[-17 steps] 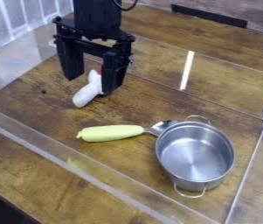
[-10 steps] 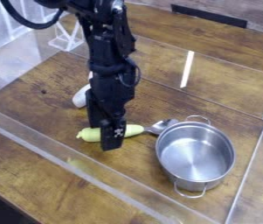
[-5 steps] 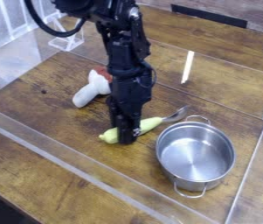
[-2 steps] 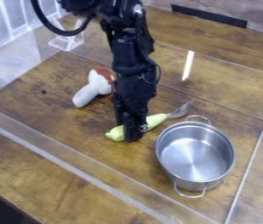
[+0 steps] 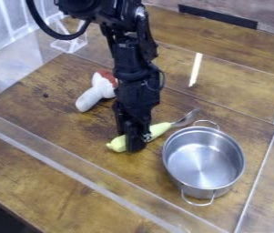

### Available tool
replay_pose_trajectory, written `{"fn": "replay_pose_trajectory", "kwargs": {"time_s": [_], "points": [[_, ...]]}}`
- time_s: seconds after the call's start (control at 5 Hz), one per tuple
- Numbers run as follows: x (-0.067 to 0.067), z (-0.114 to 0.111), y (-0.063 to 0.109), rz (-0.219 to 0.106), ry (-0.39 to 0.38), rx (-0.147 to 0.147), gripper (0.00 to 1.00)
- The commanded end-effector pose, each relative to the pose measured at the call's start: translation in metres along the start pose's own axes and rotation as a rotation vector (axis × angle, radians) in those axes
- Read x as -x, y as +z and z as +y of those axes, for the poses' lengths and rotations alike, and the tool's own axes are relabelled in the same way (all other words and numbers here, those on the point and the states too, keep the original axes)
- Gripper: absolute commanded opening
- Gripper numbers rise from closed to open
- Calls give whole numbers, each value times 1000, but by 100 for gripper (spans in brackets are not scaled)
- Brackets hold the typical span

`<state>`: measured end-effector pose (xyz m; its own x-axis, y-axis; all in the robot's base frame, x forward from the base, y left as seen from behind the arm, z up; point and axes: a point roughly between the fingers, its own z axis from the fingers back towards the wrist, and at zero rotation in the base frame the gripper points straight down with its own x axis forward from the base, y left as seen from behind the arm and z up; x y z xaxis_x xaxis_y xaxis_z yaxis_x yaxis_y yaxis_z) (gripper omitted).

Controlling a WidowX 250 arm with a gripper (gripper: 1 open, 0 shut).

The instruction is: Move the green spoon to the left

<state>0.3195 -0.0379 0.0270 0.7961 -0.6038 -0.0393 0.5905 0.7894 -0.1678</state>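
The green spoon [image 5: 157, 130] lies slanted on the wooden table, its yellow-green body pointing down-left and its grey metal end [image 5: 186, 116] toward the upper right. My gripper [image 5: 129, 143] points straight down over the spoon's middle, with a black finger on either side, shut on it at table height. The arm hides the middle of the spoon; only its two ends show.
A round steel pot [image 5: 206, 159] stands just right of the spoon, its handle near the grey end. A white mushroom toy with a red cap [image 5: 93, 94] lies behind and to the left. Clear acrylic walls [image 5: 54, 159] enclose the table.
The gripper came from behind the mushroom toy down onto the spoon. The spoon shifted right and turned from level to slanted. Over the last second the gripper and spoon moved a little to the front left.
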Motion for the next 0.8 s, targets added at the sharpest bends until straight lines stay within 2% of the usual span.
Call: {"fn": "replay_pose_trajectory", "kwargs": {"time_s": [0.0, 0.4, 0.6], "points": [[-8, 4, 25, -57, -17, -32, 0], [7, 14, 23, -61, 46, -20, 0], [11, 15, 50, -74, 53, -36, 0]]}}
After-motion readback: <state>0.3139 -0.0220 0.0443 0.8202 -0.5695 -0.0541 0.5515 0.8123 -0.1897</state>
